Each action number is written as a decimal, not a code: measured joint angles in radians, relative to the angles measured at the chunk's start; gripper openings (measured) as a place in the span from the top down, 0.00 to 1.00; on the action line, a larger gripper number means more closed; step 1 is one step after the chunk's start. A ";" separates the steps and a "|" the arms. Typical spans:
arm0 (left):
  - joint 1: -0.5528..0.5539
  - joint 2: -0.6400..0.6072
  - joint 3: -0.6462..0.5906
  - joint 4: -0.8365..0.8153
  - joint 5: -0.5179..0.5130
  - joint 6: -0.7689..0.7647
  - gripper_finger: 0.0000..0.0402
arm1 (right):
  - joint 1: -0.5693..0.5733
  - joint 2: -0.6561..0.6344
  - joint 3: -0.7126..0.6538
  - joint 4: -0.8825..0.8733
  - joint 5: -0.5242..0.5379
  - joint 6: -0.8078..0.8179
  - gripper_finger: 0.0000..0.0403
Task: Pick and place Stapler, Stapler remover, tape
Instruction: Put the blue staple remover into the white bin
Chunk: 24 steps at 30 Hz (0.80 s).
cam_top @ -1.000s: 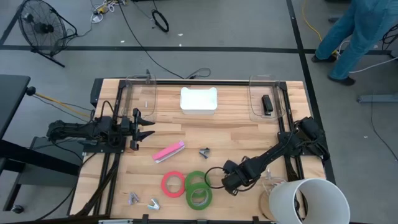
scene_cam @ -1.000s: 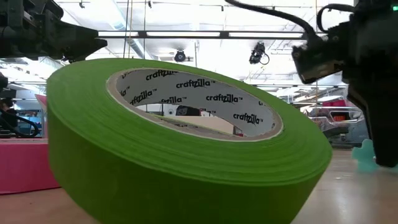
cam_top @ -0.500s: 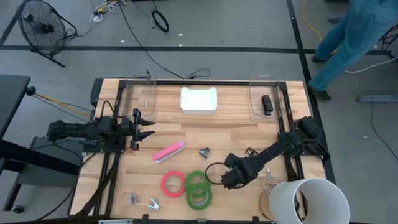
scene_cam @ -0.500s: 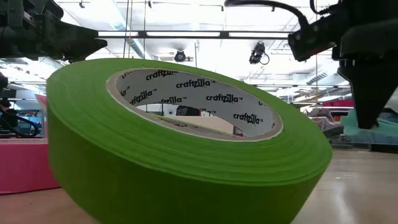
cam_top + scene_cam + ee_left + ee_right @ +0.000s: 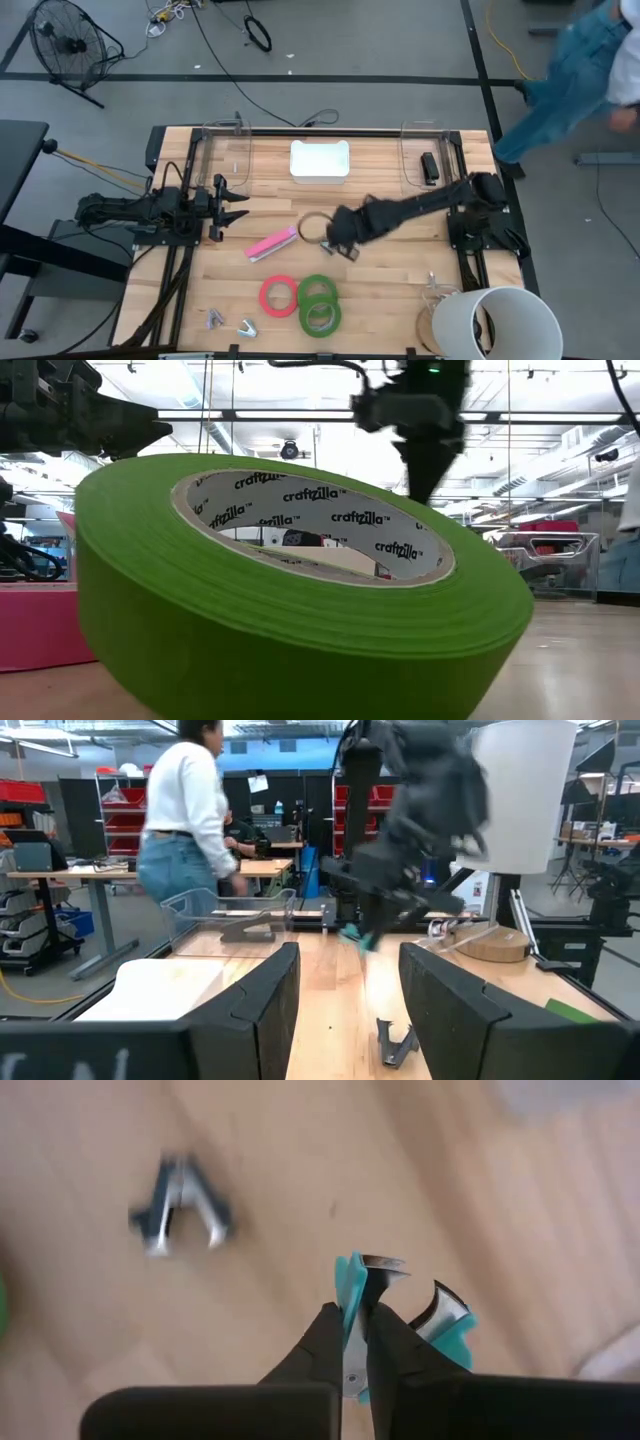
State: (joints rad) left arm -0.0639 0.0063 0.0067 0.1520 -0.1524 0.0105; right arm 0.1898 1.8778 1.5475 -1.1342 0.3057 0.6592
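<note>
Right gripper (image 5: 352,1342) pinches teal stapler remover (image 5: 400,1305).

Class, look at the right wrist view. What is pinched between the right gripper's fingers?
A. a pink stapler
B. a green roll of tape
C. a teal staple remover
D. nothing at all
C: the right gripper is shut on a teal staple remover, whose teal wings and metal claws stick out beyond the fingertips, above the wooden table.
</note>
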 joint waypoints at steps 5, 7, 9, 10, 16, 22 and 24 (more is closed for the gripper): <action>0.000 0.000 0.000 0.001 0.000 0.000 0.56 | -0.133 0.000 0.122 0.007 -0.011 -0.146 0.97; 0.000 0.000 0.000 0.001 0.000 0.001 0.56 | -0.186 0.000 0.161 0.018 -0.027 -0.191 0.97; 0.000 0.000 0.000 0.001 0.000 0.001 0.56 | -0.238 -0.001 0.193 0.043 -0.040 -0.231 0.97; 0.000 0.000 0.000 0.001 0.000 0.001 0.56 | -0.265 -0.001 0.209 0.056 -0.050 -0.248 0.97; 0.000 0.000 0.000 0.002 0.000 0.002 0.56 | -0.416 -0.002 0.228 0.209 -0.114 -0.322 0.97; 0.000 0.000 0.000 0.014 0.000 0.002 0.56 | -0.529 0.006 0.228 0.284 -0.196 -0.332 0.97; 0.000 0.000 0.000 0.014 0.000 0.003 0.56 | -0.546 0.006 0.228 0.291 -0.209 -0.332 0.97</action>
State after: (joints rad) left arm -0.0639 0.0063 0.0071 0.1661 -0.1528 0.0132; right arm -0.3560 1.8839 1.7752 -0.8429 0.0964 0.3271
